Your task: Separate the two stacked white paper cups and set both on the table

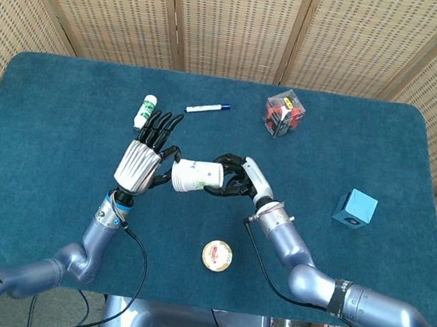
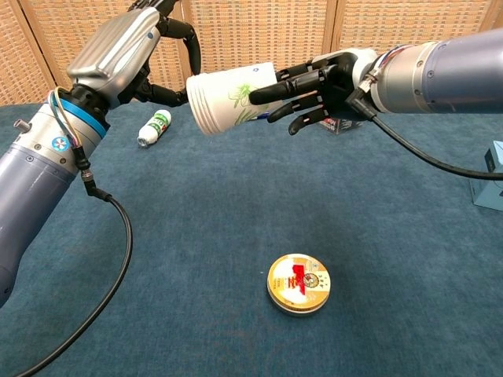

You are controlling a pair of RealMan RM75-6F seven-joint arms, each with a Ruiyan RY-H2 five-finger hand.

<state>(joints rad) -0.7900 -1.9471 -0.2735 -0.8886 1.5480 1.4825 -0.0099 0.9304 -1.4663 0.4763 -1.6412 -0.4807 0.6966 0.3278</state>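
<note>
Wicker screens back a blue table [image 1: 63, 109]. Above it, the right hand [image 2: 318, 82] grips the stacked cups [image 2: 228, 98] sideways, rims toward the left hand [image 2: 137, 47], whose fingers are closing on the rim. To do this well, I judge, the left should pinch only the outer rim and pull straight along the cups' axis while the right holds firm.

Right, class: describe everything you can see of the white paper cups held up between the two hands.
The white paper cups look like one nested stack, white with a green leafy print on the side and stepped rims at the wider end. They lie roughly on their side in the air above the blue table, rims toward the left hand, whose fingertips sit at the rim. The right hand grips the narrower end, dark fingers wrapped over the wall. Nothing else touches them.
</note>
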